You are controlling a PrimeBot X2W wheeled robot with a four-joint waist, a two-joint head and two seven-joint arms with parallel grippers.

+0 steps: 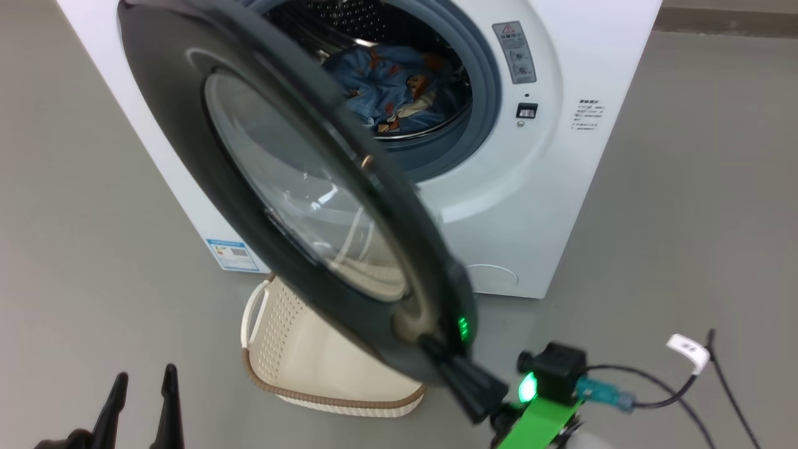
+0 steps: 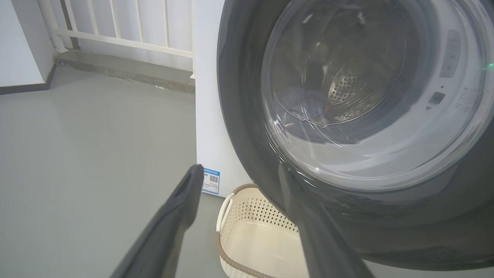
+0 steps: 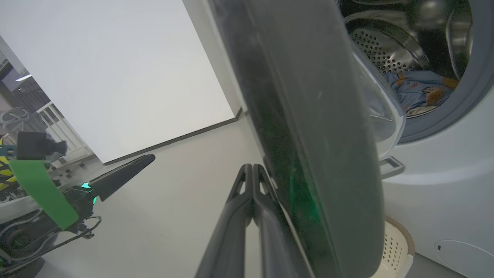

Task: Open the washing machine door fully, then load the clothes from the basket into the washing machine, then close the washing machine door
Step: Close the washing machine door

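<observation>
- While the washing machine door (image 1: 293,187) hung roughly half open, swung out over the basket (image 1: 274,324), my right gripper (image 3: 252,170) had its 2 fingers pressed together on nothing. They lay against the door's black outer rim near its low edge, touching it as far as I could tell.
- My left gripper (image 1: 145,374) had its 2 fingers spread wide and empty, low at the left, apart from door and basket.
- Step 1, opening: judged done.
- Step 2, loading: looked done. The clothes (image 1: 386,87) lay inside the drum (image 3: 386,50), a light blue garment with orange prints and a cream bit at its lower edge. Couldn't confirm that bit was the 2nd garment.
- Basket sat on the floor (image 1: 93,249) just in front of the washing machine (image 1: 548,187), under the door. It showed bare cream inside where visible, with part hidden by the door.
- Step 3, closing: judged in hand, not finished. A wide gap stood between the door and the grey ring (image 1: 483,93).
- Left to do: push the door round until it latched.
</observation>
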